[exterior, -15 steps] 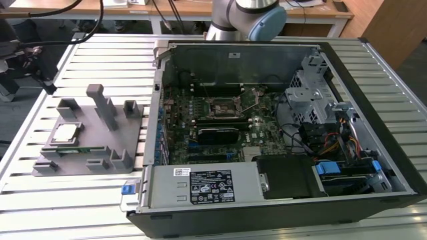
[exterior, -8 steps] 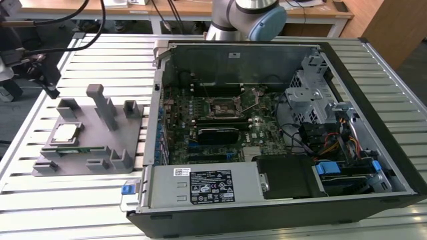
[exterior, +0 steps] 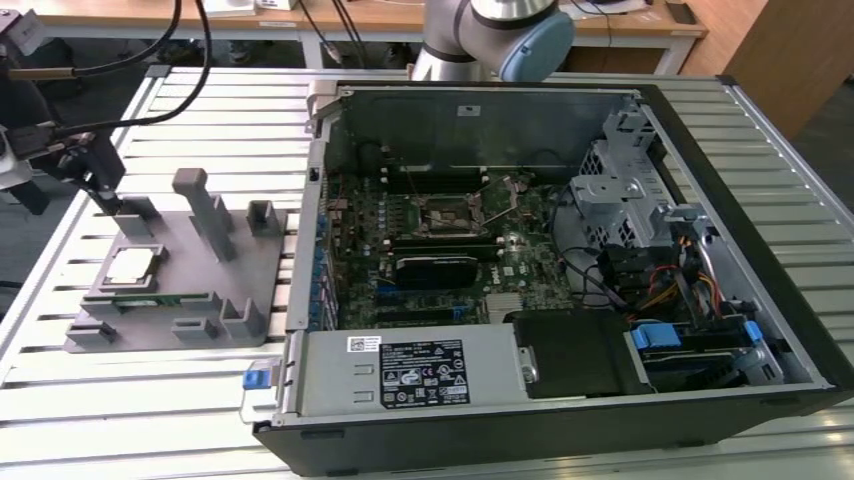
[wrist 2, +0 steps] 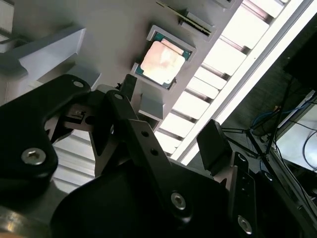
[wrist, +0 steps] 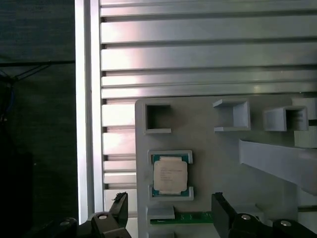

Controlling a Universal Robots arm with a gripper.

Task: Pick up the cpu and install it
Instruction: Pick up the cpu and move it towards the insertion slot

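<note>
tool (wrist: 170,201): open, jaws spread wide, nothing held between them. both black fingertips (wrist: 120,203) show in both wrist views, and the gap between them is wider than the cpu. in the exterior view the tool (exterior: 118,200) hangs over the grey fixture's far corner, at the exterior view's left.

cpu (wrist: 170,176): lies flat, pale silver top up, in its square pocket of the grey fixture (wrist: 218,144). the tool does not touch it. in the first wrist view the cpu sits in line with the gap between the fingertips, a little beyond them. the second wrist view shows the cpu (wrist 2: 161,62) in the same pocket, past the nearer fingertip (wrist 2: 130,84). in the exterior view the cpu (exterior: 134,265) is near the fixture's edge on the exterior view's left.

memory stick (wrist: 190,217): green, standing on edge in a slot of the fixture, just beside the cpu pocket.

layout: the fixture stands on the slatted metal bench (exterior: 200,110), to the exterior view's left of the open computer case (exterior: 400,440). the two are near each other but apart. inside the case lies the motherboard (exterior: 534,215), with the socket frame (exterior: 447,212) near its middle. cannot tell from here whether the frame is open. the arm's base (exterior: 494,35) stands beyond the case.
</note>
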